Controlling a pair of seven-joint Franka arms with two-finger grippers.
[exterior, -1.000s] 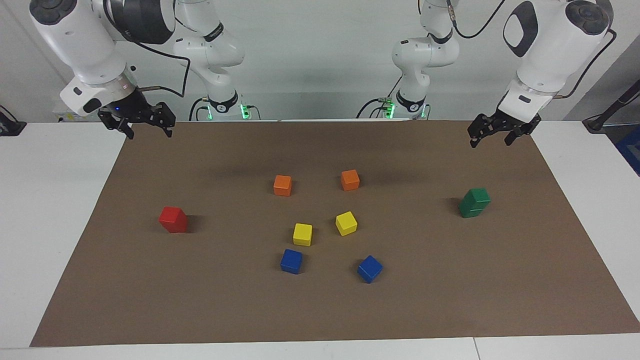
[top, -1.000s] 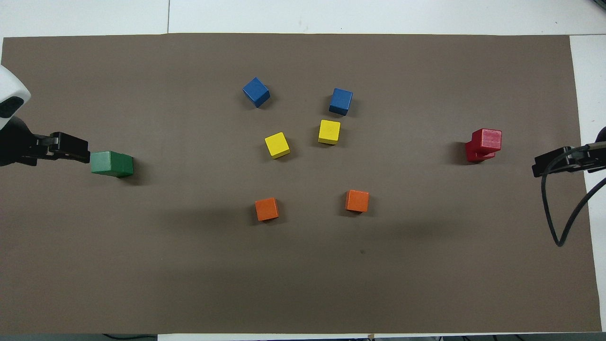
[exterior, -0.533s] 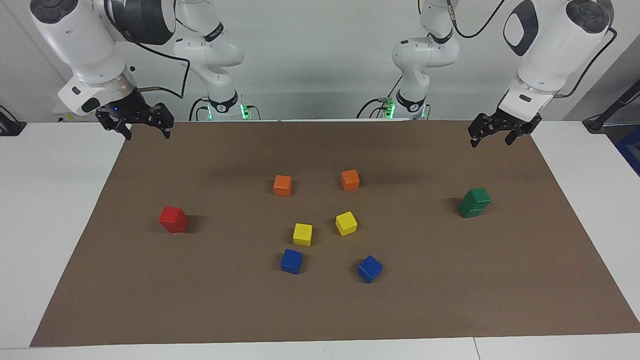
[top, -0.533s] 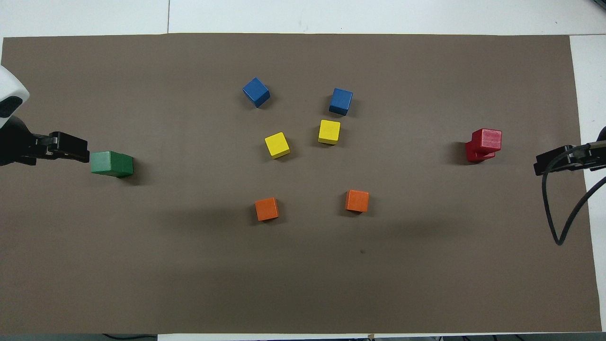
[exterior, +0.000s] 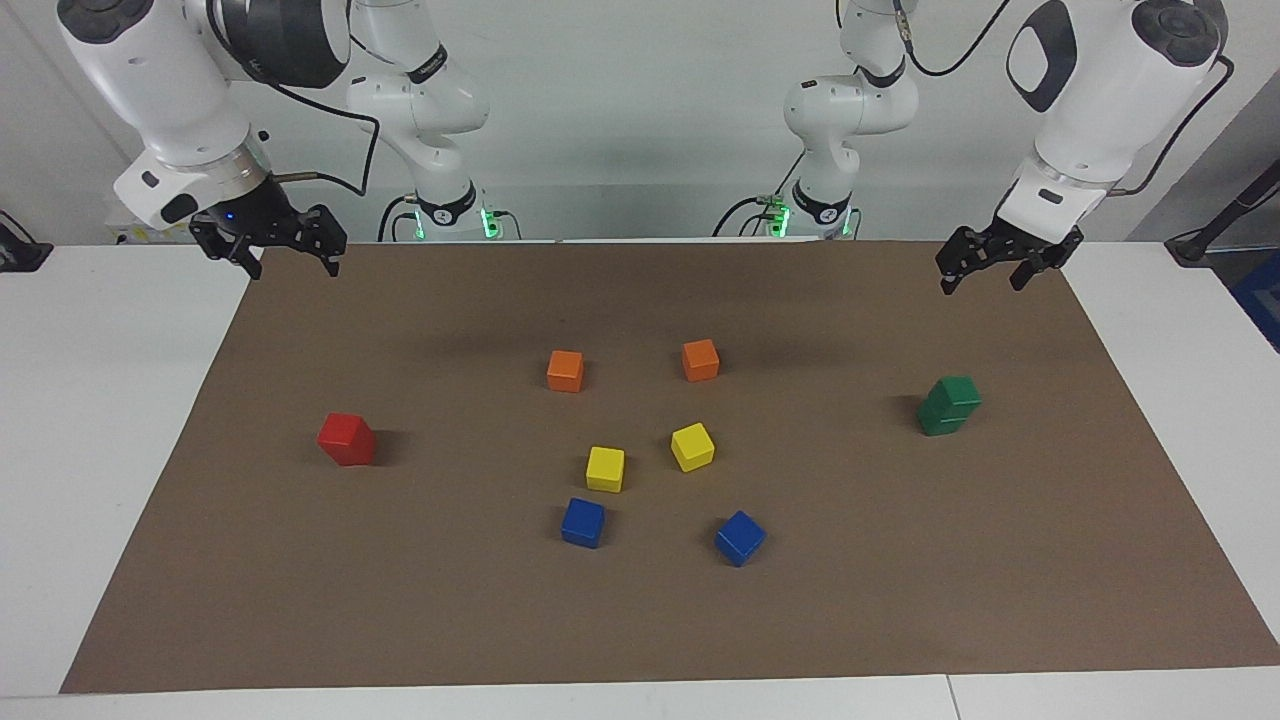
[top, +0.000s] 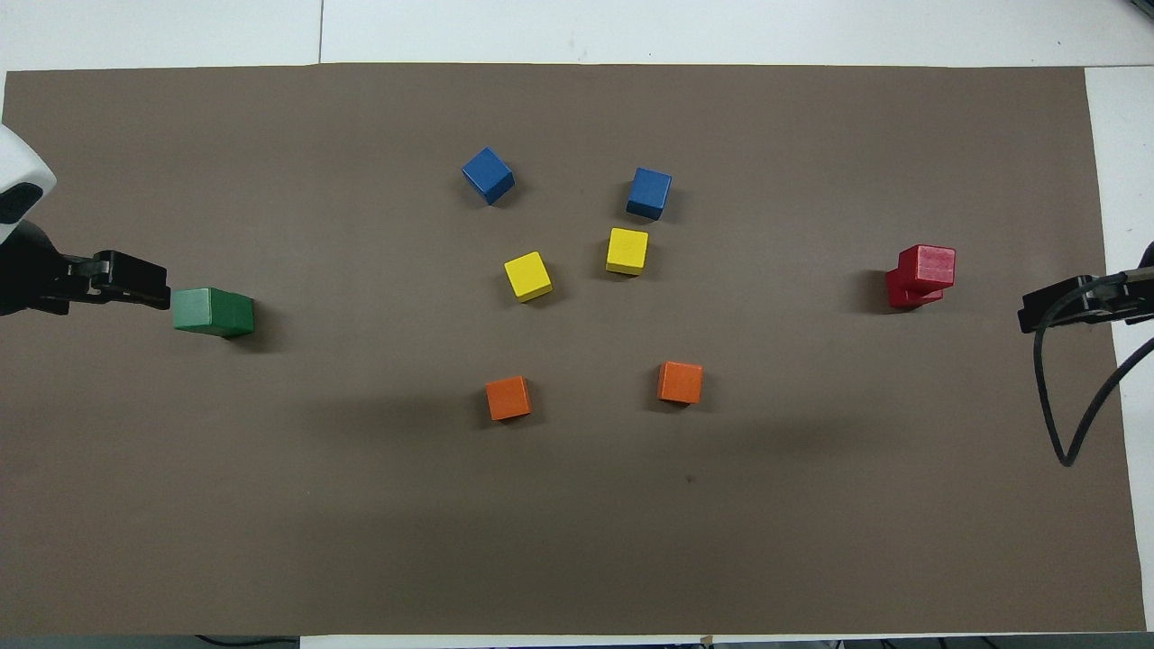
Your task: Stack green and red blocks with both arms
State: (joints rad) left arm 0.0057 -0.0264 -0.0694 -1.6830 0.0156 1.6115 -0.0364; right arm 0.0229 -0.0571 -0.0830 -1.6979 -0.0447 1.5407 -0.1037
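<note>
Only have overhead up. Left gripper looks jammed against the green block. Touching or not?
Observer: Not touching. The facing view shows the left gripper hanging in the air over the mat, well above the green stack.
Operator: Stack? I see one green block.
Observer: It's two. One green block sits on the other, and the top one is slightly offset.
Operator: Right side?
Observer: The right gripper is raised too, over the mat's short edge at the right arm's end, with its jaws open and nothing in them.
</note>
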